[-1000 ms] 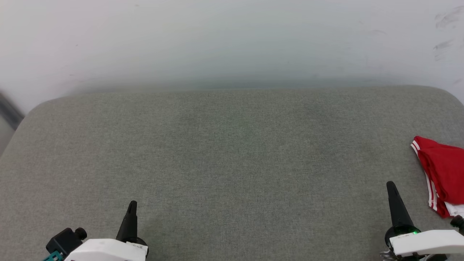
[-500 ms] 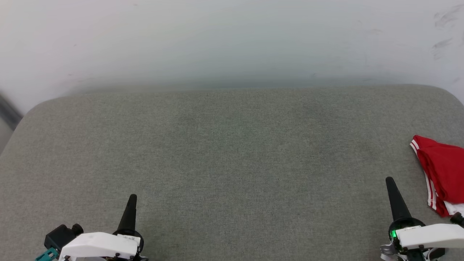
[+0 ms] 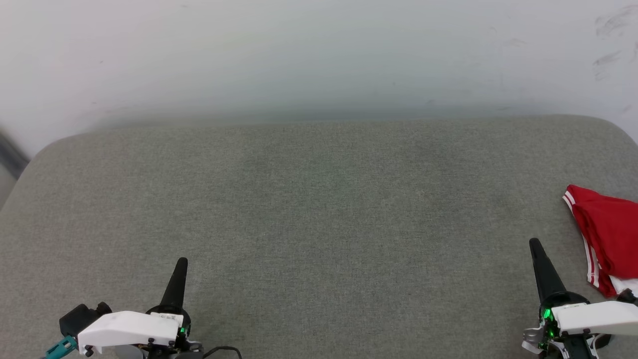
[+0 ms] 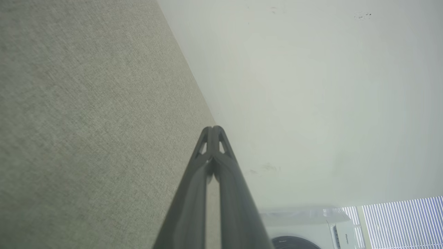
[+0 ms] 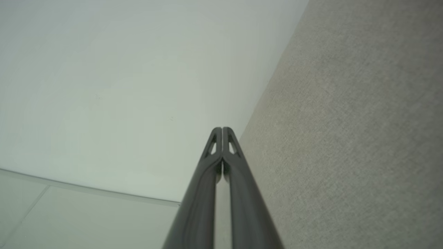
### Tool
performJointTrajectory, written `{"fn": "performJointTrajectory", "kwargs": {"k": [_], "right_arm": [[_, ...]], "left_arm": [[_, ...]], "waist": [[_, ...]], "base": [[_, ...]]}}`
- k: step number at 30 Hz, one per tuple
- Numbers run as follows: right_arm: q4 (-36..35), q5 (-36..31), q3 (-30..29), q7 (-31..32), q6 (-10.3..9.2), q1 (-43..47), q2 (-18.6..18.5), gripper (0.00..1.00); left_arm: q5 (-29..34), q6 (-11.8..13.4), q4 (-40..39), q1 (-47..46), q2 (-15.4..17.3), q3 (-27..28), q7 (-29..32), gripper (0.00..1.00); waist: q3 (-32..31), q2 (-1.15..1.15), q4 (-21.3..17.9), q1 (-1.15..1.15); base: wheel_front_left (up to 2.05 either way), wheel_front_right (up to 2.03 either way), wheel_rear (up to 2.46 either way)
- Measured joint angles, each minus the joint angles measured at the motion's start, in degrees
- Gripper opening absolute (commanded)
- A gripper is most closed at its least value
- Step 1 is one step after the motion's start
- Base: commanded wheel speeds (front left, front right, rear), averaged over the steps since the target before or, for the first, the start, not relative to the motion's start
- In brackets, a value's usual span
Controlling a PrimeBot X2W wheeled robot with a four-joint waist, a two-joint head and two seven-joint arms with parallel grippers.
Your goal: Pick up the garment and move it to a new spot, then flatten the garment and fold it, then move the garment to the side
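**Head view:** the garment [image 3: 610, 234] lies bunched at the right edge of the table [image 3: 319, 209], nearer the front corner than the back, and is partly cut off by the frame. It's red w/ thin white stripes, plus a bit of white at its near end. It looks layered, but I can't tell if that's a neat fold. My left fingers [image 3: 182, 262] sit by the near edge, left of centre. My right fingers [image 3: 535, 243] sit by the near edge just beside the garment, not touching it. Both pairs are pressed together w/ nothing in them. Both forearms are low and roughly level, tips aimed at the far edge. I'd say that's a parked pose, kept wide apart and off the cloth.

**Left wrist view:** the 2 left fingers [image 4: 214, 130] meet at the tip, clenched on nothing. The view is rolled, so the table [image 4: 86, 121] fills 1 side and the wall [image 4: 311, 86] the other. A white appliance [image 4: 301, 228] and blinds [image 4: 401, 221] show low down.

**Right wrist view:** the 2 right fingers [image 5: 222, 130] are also pinched together and empty. The table [image 5: 346, 121] and wall [image 5: 121, 86] split the view. This wrist is rolled opposite to the left one, approx. mirrored.
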Motion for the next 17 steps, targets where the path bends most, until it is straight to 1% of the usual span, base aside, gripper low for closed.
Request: {"fn": "performJointTrajectory", "kwargs": {"k": [17], "right_arm": [[1.4, 8.0, -0.5, 2.2, 0.00, -1.9, 0.0, 0.00]], "left_arm": [[-8.4, -1.3, 1.4, -1.6, -0.1, 1.2, 2.3, 0.00]], "waist": [[0.1, 0.00, -0.2, 0.00]], "base": [[0.00, 0.00, 0.00]]}}
